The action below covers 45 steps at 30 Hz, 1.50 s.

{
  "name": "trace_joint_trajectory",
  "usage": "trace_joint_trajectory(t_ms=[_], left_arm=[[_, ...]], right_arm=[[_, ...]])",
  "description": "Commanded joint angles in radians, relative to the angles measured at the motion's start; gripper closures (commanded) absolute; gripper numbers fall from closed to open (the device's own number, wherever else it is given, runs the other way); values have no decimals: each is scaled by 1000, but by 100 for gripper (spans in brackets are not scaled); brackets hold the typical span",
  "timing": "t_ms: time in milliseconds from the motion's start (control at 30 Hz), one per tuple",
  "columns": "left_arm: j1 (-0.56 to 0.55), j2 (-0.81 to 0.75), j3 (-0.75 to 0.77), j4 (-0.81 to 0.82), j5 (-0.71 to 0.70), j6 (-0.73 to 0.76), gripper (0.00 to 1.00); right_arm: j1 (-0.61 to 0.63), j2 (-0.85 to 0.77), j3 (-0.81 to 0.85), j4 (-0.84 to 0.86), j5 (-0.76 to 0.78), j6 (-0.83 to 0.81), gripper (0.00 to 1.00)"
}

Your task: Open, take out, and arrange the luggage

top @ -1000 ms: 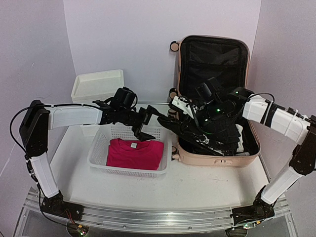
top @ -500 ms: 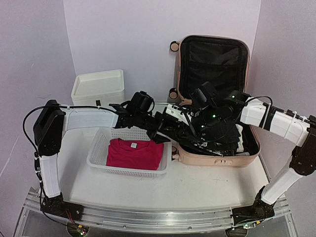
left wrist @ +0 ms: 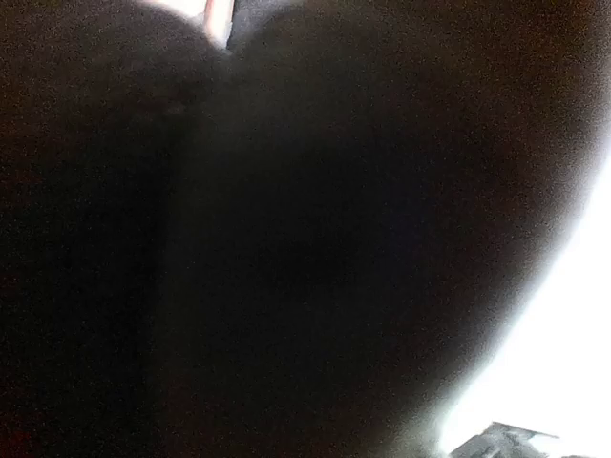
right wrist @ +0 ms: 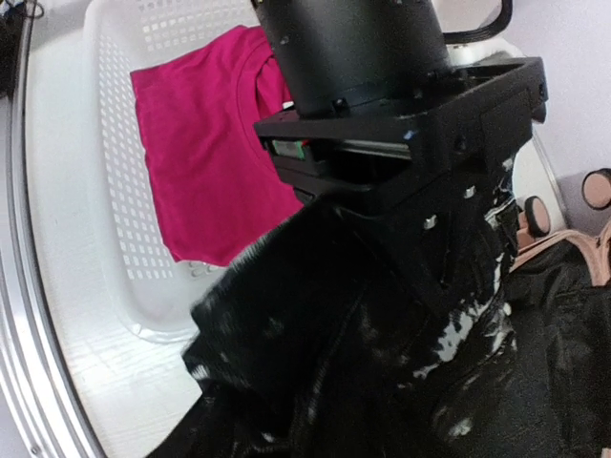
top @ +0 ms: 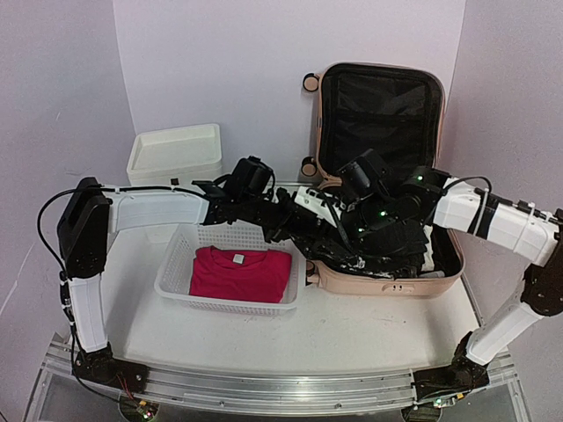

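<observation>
The pale pink luggage [top: 387, 280] stands at the right with its lid [top: 378, 105] upright and its black lining showing. A black garment [top: 369, 237] is drawn out over its left edge. My left gripper [top: 283, 221] reaches across the basket, and its jaws are closed on that garment. The right wrist view shows its black housing [right wrist: 401, 134] with the fingers sunk into the black garment [right wrist: 363, 363]. My right gripper [top: 318, 204] hovers just beside it over the same cloth, its fingertips buried. The left wrist view is dark, covered by cloth.
A white perforated basket [top: 176, 264] at centre left holds a folded pink shirt [top: 239, 272], also seen as the pink shirt [right wrist: 205, 162] in the right wrist view. A white drawer unit [top: 174, 151] stands behind the basket. Pale walls enclose the table.
My left gripper has moved right from above the basket to the luggage's left edge, and its jaws have closed on the black garment. My right gripper has shifted slightly left.
</observation>
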Motion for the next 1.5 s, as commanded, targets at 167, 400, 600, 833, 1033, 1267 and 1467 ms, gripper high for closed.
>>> trace_joint_trajectory(t_ms=[167, 400, 600, 833, 1033, 1267, 1467], left_arm=[[9, -304, -143, 37, 25, 410, 100], [59, -408, -295, 6, 87, 461, 100], [101, -456, -239, -323, -45, 673, 100], [191, -439, -215, -510, -46, 847, 100], [226, -405, -203, -569, -174, 941, 100], [228, -371, -172, -587, -309, 1070, 100], [229, -309, -143, -631, -356, 1139, 100]], right_arm=[[8, -207, -22, 73, 298, 196, 7], [7, -244, -42, 72, 345, 206, 3], [7, -228, -48, 72, 351, 212, 3], [8, -210, -43, 65, 348, 219, 2], [8, -208, -42, 52, 358, 218, 2], [8, -204, -45, 34, 367, 218, 2], [8, -198, -40, 19, 367, 220, 2]])
